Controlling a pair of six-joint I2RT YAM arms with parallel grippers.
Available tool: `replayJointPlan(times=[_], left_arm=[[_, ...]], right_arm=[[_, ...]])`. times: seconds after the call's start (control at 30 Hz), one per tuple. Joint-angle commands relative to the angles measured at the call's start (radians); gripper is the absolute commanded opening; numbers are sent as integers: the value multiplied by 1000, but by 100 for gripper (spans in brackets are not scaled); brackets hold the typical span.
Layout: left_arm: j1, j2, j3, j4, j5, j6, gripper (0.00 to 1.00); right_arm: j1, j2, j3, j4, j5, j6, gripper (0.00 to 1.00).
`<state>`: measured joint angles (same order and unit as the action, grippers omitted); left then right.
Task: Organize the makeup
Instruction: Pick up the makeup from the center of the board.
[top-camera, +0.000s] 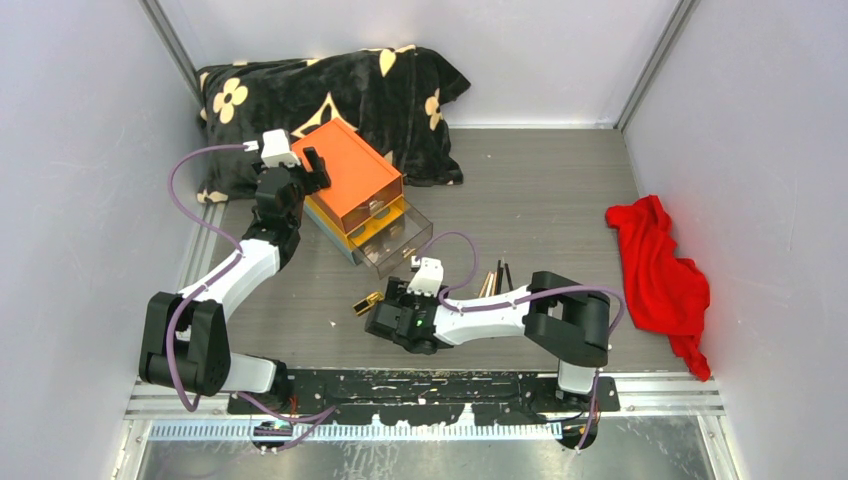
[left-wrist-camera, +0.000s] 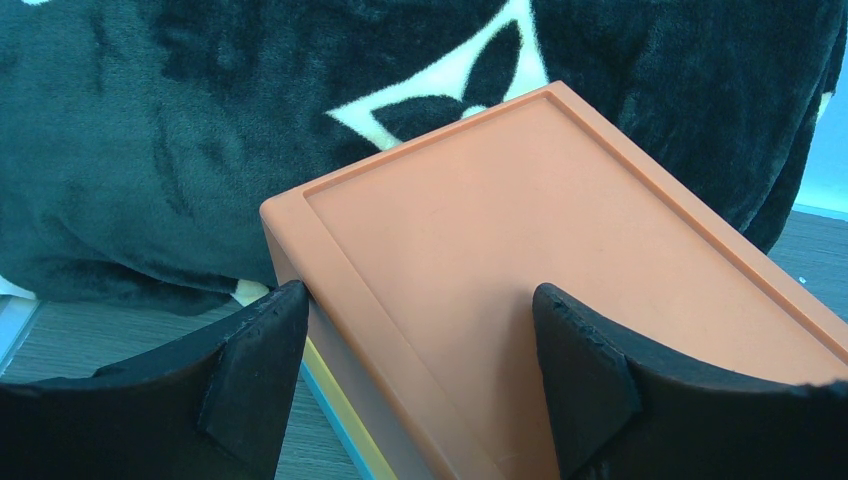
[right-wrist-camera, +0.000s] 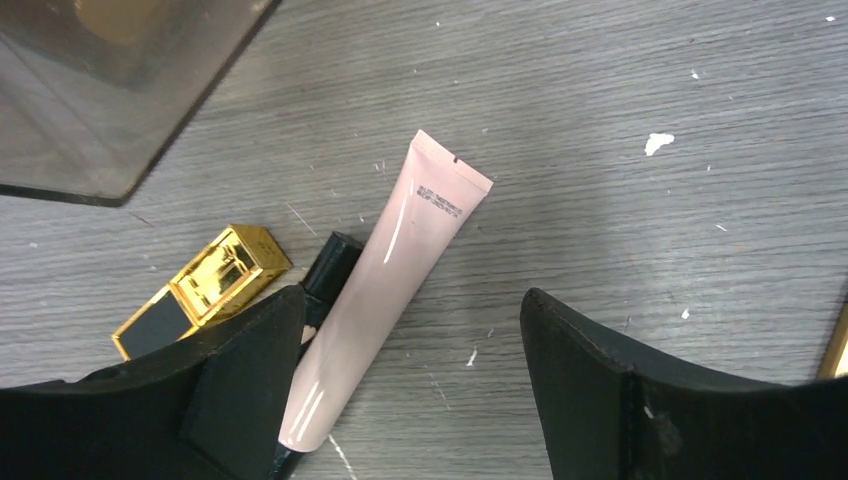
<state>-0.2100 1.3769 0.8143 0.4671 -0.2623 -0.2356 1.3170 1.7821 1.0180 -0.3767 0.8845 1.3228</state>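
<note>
**Pink tube lies between the right pincer's spread fingers**

The pink tube lies flat on the desk, just in front of the clear drawer pulled out of the box. Its crimped end points along that drawer's front edge. A black tube pokes out from under it. The lipstick, gold and black, lies just beside that, also in front of the drawer.

The right pincer hangs low over this spot with its fingers well apart. The pink tube sits between them, closer to one finger than the other, and the pincer grips nothing. To the drawer's right in the overhead view, a few thin brushes lie close together, partly behind the right arm.

The box has an orange top with a yellow layer under it. The left pincer sits at the box's far corner with its fingers apart, straddling the edge. One finger is over the orange top and the other is down beside the side wall.

A black blanket with cream flowers lies right behind the box. A red cloth lies well off to the box's right, by the wall.
</note>
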Motion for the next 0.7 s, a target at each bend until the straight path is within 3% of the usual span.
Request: replayJointPlan(times=[0.0, 0.07, 0.1, 0.17, 0.2, 0.43, 0.67], left_arm=[[-29, 69, -61, -297, 137, 44, 79], [-28, 70, -60, -297, 137, 44, 79], [-27, 71, -60, -297, 136, 45, 79], [-27, 70, -60, -297, 136, 44, 79], [-27, 70, -60, -297, 136, 44, 79], [-27, 71, -60, -297, 136, 44, 79], [-27, 69, -61, -296, 135, 45, 79]], right_arm=[[4, 21, 36, -35, -10, -80, 83], [3, 26, 31, -37, -32, -108, 82], [4, 26, 25, -30, -41, -116, 75], [4, 20, 9, -8, -50, -117, 43], [4, 19, 3, -2, -50, -111, 34], [4, 40, 22, -33, -36, -88, 34], [4, 30, 5, -107, -33, -25, 43]])
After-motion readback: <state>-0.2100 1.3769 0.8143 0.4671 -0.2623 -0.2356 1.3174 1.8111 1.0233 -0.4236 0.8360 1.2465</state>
